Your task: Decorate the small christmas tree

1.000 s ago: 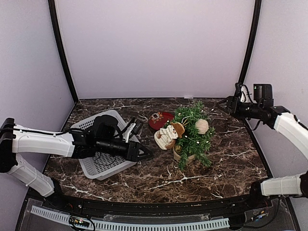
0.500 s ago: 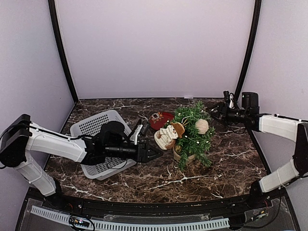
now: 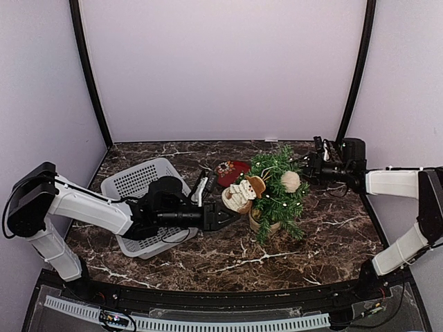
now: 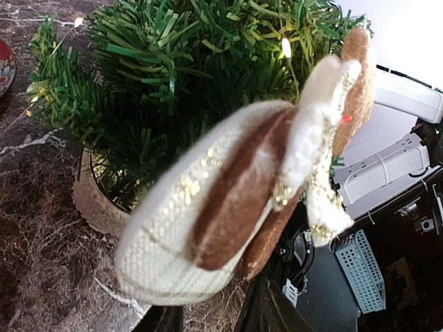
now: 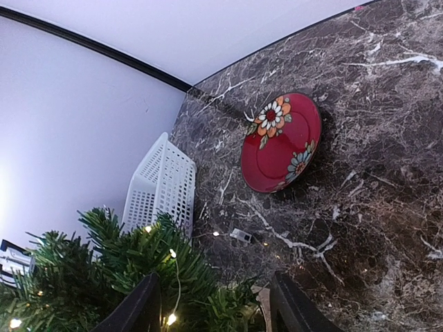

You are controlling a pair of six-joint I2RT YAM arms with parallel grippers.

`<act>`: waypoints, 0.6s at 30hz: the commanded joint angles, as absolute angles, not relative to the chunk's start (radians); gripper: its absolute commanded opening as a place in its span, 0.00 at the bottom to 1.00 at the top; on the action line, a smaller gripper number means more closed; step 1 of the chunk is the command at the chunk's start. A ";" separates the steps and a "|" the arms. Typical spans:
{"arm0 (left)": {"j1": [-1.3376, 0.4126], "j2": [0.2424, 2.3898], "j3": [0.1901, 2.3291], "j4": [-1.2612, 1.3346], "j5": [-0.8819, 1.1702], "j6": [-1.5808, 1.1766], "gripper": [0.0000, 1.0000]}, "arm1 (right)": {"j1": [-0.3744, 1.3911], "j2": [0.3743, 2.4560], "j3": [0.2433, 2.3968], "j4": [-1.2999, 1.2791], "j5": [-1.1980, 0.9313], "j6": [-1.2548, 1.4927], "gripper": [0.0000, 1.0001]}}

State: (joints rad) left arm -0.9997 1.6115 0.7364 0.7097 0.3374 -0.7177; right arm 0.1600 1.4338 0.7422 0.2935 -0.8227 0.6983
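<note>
Both arms have closed in on the tree (image 3: 277,188), which stands right of centre on the table. Your left gripper (image 3: 232,216) meets the snowman (image 3: 242,196); you can't tell its grip. Your right gripper (image 3: 305,168) gapes, holding nothing, at the treetop.

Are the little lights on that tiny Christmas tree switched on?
On. Small warm bulbs glow among the green branches of the tree, and they show clearly in both wrist views.

Dark green small christmas tree (image 3: 273,171), beige pot (image 4: 93,204); red plate (image 5: 277,149) with daisies; white lattice basket (image 3: 135,181); brown white-veined surface (image 3: 208,256).
</note>
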 commanded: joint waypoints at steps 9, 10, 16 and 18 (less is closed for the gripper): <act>-0.977 1.656 0.816 0.742 0.273 -0.728 0.39 | 0.166 1.365 0.660 0.288 -0.852 0.671 0.45; -0.974 1.657 0.818 0.741 0.273 -0.728 0.39 | 0.166 1.358 0.654 0.281 -0.850 0.668 0.45; -0.942 1.668 0.833 0.729 0.294 -0.724 0.38 | 0.166 1.307 0.620 0.245 -0.841 0.658 0.44; -0.934 1.672 0.836 0.728 0.300 -0.724 0.38 | 0.166 1.289 0.609 0.233 -0.837 0.657 0.44</act>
State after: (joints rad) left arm -0.9524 1.6665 0.8047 0.7097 0.2844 -0.7223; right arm 0.1631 1.3285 0.6369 0.2520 -0.8371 0.6769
